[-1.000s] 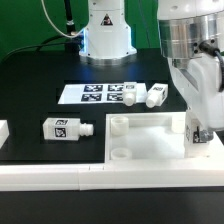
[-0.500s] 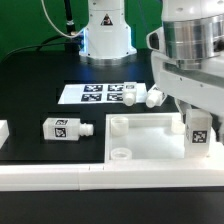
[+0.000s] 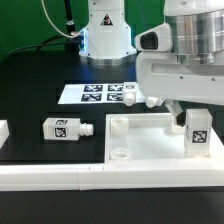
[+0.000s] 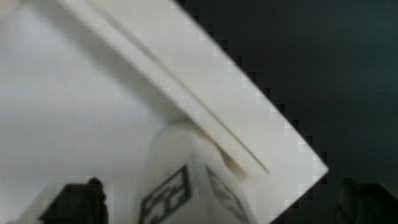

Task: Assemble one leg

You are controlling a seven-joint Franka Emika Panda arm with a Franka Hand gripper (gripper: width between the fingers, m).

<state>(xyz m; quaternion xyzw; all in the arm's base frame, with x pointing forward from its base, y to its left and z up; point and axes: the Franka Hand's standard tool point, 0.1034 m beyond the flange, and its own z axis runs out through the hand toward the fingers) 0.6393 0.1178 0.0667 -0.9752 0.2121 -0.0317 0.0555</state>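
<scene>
Turning almost in place over the last second, the arm is now covering the loose leg that was lying behind the tray a moment ago, so only that leg's round peg end is peeking out beside the marker board. With the arm turned, the leg carrying a black-and-white tag is now standing in full view, upright on the near right corner of the large white tray as the exterior view shows it; a second ago it was mostly hidden behind the wrist.

That leg is sitting directly under the gripper. In the exterior view the fingers are mostly lost against the arm's body, with only a dark tip showing just left of the leg's upper part, so whether they are touching it cannot be told there. In the wrist view the leg is appearing as a rounded white block with its tag facing the camera, resting against the tray's raised rim, while one dark fingertip is showing to one side of it and another dark edge on the other side. The jaws are straddling the leg, standing wide open and not gripping it.

Another leg is lying on its side on the black table, well apart from the gripper, at the exterior view's left, peg pointing toward the tray.
</scene>
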